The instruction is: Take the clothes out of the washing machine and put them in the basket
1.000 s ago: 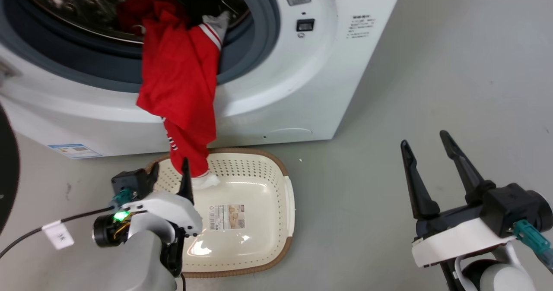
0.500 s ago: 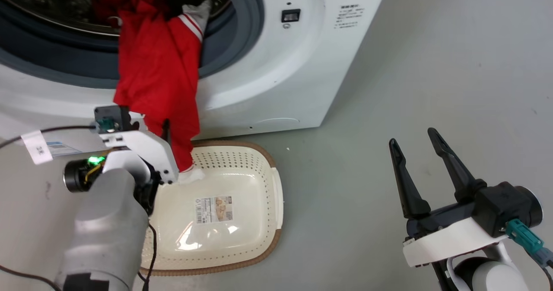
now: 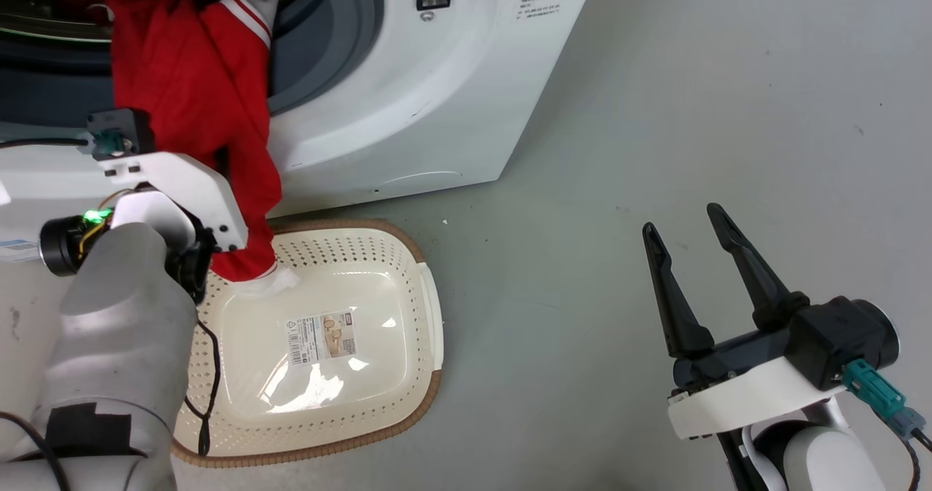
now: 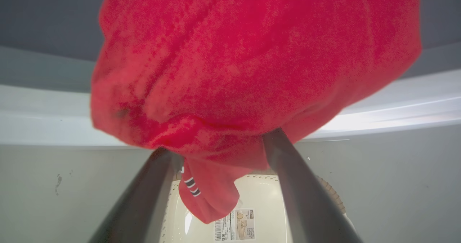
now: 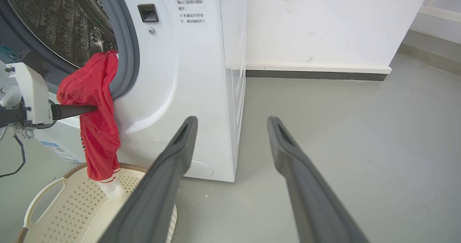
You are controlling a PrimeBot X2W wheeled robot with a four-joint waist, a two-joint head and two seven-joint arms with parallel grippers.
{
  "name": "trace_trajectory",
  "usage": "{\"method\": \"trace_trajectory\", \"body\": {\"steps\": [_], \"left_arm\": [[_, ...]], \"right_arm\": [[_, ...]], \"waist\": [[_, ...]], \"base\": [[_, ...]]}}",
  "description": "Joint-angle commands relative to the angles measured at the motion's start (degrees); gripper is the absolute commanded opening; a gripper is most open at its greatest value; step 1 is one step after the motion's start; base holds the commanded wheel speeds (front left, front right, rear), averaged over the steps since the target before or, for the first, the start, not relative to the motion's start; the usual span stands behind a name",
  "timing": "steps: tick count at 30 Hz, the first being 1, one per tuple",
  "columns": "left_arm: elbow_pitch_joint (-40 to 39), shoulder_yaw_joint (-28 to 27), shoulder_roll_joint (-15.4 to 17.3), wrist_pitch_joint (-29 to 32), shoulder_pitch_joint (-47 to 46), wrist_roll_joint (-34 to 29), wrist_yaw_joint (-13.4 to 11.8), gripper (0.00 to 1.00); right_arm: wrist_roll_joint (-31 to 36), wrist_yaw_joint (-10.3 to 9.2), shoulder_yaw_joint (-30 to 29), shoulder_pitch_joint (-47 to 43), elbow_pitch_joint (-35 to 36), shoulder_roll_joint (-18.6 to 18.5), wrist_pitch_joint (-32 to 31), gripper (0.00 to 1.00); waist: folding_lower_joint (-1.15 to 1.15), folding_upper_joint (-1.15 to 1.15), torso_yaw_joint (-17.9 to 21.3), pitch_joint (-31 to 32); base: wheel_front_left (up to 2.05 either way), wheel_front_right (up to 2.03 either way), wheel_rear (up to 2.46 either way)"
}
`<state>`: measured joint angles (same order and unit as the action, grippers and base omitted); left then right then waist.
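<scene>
Grey floor (image 3: 655, 112): basket (image 3: 408, 403) sits just below the washing machine (image 3: 408, 112) porthole, likely so the draped clothes (image 3: 189, 97) drop in; left claw (image 4: 219, 142) wide, straddling fabric, not pinching; right claw (image 3: 681, 216) spread, empty.

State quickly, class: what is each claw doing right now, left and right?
Left claw: open, straddling the hanging red clothes, not clamped on them.
Right claw: open, holding nothing.
</scene>
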<state>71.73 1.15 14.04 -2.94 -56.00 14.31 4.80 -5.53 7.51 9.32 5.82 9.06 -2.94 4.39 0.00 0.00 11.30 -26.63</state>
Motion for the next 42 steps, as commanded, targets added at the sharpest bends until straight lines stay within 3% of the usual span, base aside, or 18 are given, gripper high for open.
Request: {"method": "trace_trajectory", "body": {"steps": [1, 2, 3, 4, 12, 23, 32, 42], "left_arm": [[0.17, -0.16, 0.56, -0.24, -1.02, 0.18, -0.35, 1.0], [0.22, -0.37, 0.79, -0.55, -1.39, 0.48, -0.3, 0.85], [0.38, -0.33, 0.86, -0.6, -1.61, 0.49, -0.22, 0.3], [0.53, -0.29, 0.95, -0.71, -1.82, 0.62, -0.16, 0.0], [1.16, 0.16, 0.65, -3.99, 0.36, 1.21, -0.25, 0.0], [-2.0, 0.34, -2.4, -12.1, 7.19, 1.94, 0.03, 0.0], [-21.18, -1.59, -4.13, -12.38, 17.08, 0.44, -2.14, 0.0], [-38.57, -1.5, -6.95, -12.32, 30.51, -1.79, -2.72, 0.0]], "right_arm": [[-0.31, -0.04, 0.11, 0.45, -0.27, 0.12, 0.24, 1.0], [-0.3, -0.05, 0.15, 0.59, -0.32, 0.12, 0.37, 1.0], [-0.33, -0.04, 0.21, 0.69, -0.44, 0.13, 0.49, 1.0], [-0.29, -0.05, 0.27, 0.79, -0.61, 0.12, 0.54, 1.0], [-0.2, -0.04, -0.05, 0.28, -1.21, 0.12, 0.49, 1.0], [0.21, -0.04, -1.4, -2.86, -1.31, 0.12, -0.85, 1.0], [-0.04, -0.04, -2.26, -5.63, -0.34, 0.11, -2.28, 1.0], [0.17, -0.04, -2.54, -7.92, 0.91, 0.12, -3.19, 1.0]], "waist": [[0.0, 0.0, 0.3, -0.35], [0.0, 0.0, 0.4, -0.48], [0.0, 0.0, 0.49, -0.55], [0.0, 0.0, 0.57, -0.53], [0.0, 0.0, -0.43, 1.71], [0.0, 0.0, -4.76, 9.93], [0.0, 0.0, -8.07, 15.7], [0.0, 0.0, -10.12, 19.21]], "base": [[0.0, 0.0, 0.0], [0.0, 0.0, 0.0], [0.0, 0.0, 0.0], [0.0, 0.0, 0.0], [0.0, 0.0, 0.0], [0.0, 0.0, 0.0], [0.0, 0.0, 0.0], [0.0, 0.0, 0.0]]}}
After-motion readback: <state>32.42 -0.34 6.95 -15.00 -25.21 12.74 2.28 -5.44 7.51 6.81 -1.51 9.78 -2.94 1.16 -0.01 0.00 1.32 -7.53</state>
